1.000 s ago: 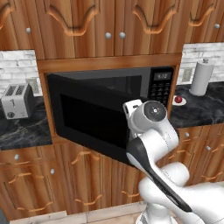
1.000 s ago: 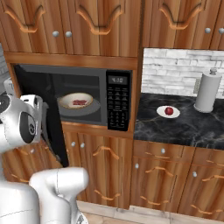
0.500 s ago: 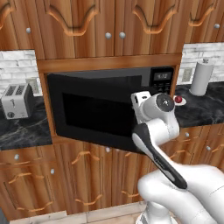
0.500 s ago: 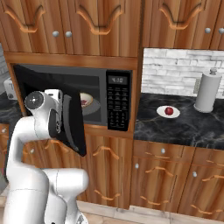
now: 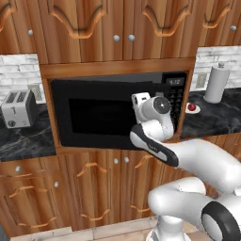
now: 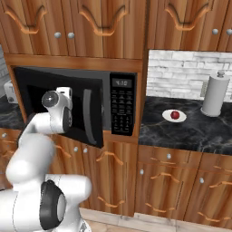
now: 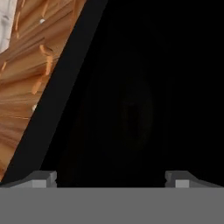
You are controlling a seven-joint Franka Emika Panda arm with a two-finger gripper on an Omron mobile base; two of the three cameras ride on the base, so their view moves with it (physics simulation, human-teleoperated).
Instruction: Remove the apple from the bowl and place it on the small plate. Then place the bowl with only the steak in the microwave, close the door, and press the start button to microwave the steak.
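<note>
The black microwave [image 5: 117, 113] sits built into the wooden cabinets. Its door [image 6: 50, 86] stands almost shut, with the handle side [image 6: 87, 115] still a little proud of the keypad [image 6: 122, 111]. My hand [image 5: 149, 109] is right up against the door's window. In the hand view the dark glass [image 7: 144, 96] lies close ahead of my gripper [image 7: 111, 178], which is open with nothing between its fingertips [image 7: 43, 177]. The bowl and the steak are hidden behind the door. The apple [image 6: 175, 114] rests on the small plate [image 6: 167, 118] on the counter to the right.
A paper towel roll [image 6: 214, 95] stands at the back of the dark marble counter [image 6: 190, 136], right of the plate. A silver toaster [image 5: 18, 109] sits on the counter left of the microwave. Wooden cabinet doors run above and below.
The door has swung from wide open to almost shut, with my arm moving right along with it. The bowl with the steak, seen inside earlier, is now covered.
</note>
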